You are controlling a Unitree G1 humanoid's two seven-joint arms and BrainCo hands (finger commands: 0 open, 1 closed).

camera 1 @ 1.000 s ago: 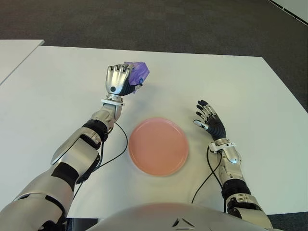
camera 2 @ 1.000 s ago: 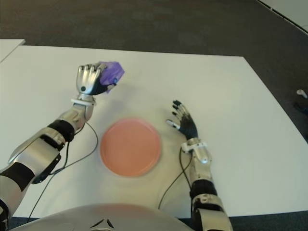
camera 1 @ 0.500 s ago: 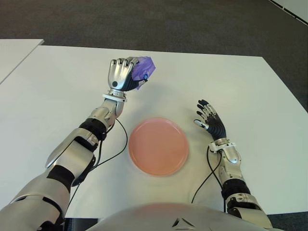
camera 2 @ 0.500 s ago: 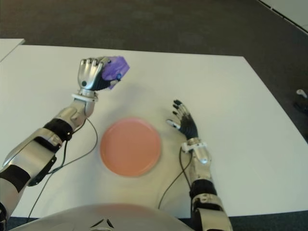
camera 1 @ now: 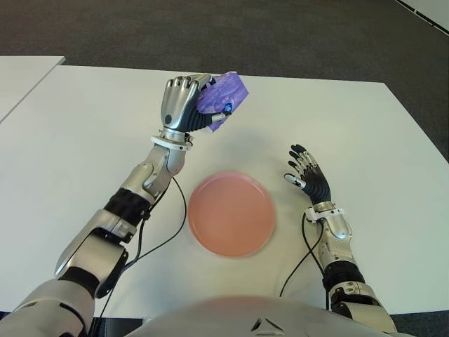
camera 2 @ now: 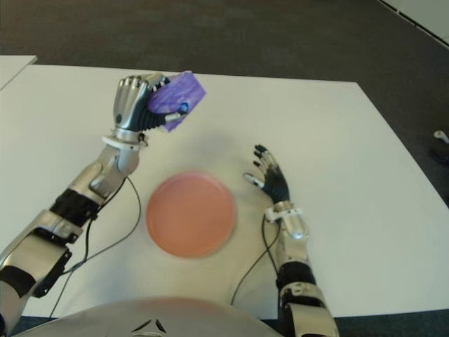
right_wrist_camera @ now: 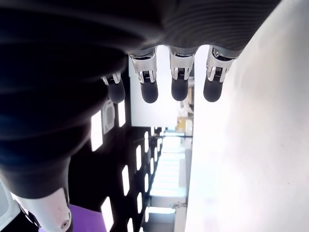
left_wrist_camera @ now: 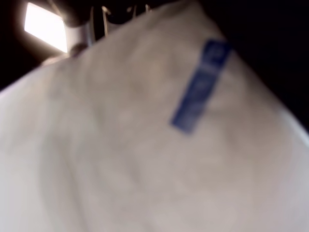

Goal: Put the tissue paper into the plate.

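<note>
My left hand [camera 1: 184, 104] is raised above the white table [camera 1: 84, 140], behind and to the left of the plate, with its fingers curled around a purple tissue packet [camera 1: 224, 97]. The packet sticks out to the right of the fist. A round pink plate [camera 1: 231, 213] lies on the table in front of me, with nothing in it. In the left wrist view the packet [left_wrist_camera: 145, 145] fills the picture, showing a blue label. My right hand [camera 1: 309, 175] shows to the right of the plate, fingers [right_wrist_camera: 179, 82] spread and holding nothing.
Black cables [camera 1: 158, 235] run over the table beside each forearm, one on each side of the plate. A second white table's corner [camera 1: 21, 77] shows at the far left. Dark carpet [camera 1: 280, 35] lies beyond the far edge.
My left hand has risen and moved to the right with the purple packet, drawing closer to the plate's far side. The right hand has not moved.
</note>
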